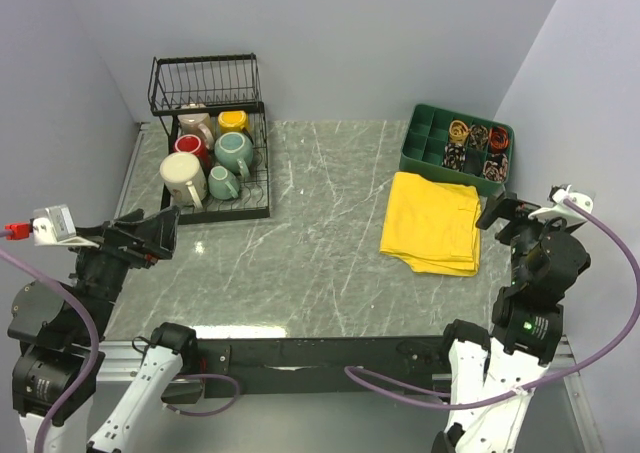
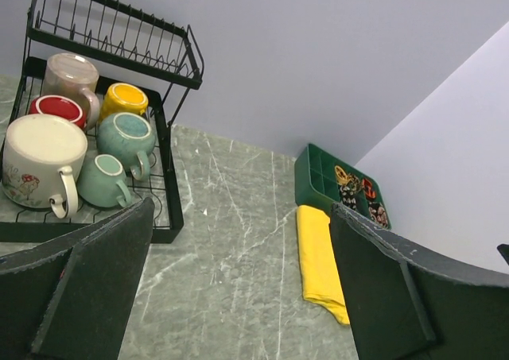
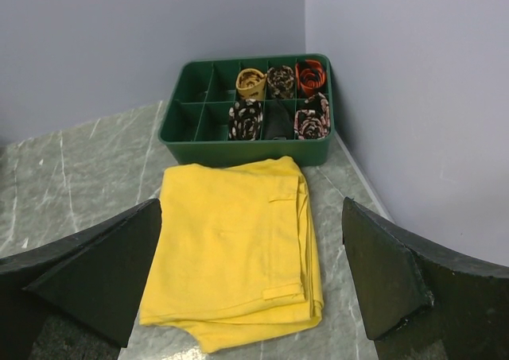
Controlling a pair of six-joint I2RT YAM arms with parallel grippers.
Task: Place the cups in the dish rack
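Left gripper (image 1: 150,228): jaws spread wide, nothing between them, touching nothing; in its wrist view (image 2: 242,209) bare tabletop and part of the yellow cloth show between the dark fingers (image 2: 95,280).
Left arm: folded back at the near-left corner, wrist raised over the table's left edge, fingers aimed at the rack.
Black wire dish rack (image 1: 222,214): far-left corner of the table against the wall; flat base below, raised basket tier at the back.
Cups: all six sit on the rack's base, apparently bottoms up, handles showing. Big cream mug (image 1: 182,178) front left, small teal mug (image 1: 222,183) just beside it, red mug (image 1: 190,148) and larger teal mug (image 1: 234,151) behind, beige mug (image 1: 195,121) and yellow mug (image 1: 233,121) rearmost under the tier.
Grey marbled table (image 1: 320,243): bare between the rack and the cloth.
Folded yellow cloth (image 1: 432,223): lies flat, right of centre.
Green compartment tray (image 1: 430,138): just behind the cloth, rolled patterned items in its right cells.
Right gripper (image 1: 510,213): jaws fully apart, empty, off the table; wrist view (image 3: 253,209) looks over the cloth.
Right arm: tucked at the near-right corner, fingers facing the tray.
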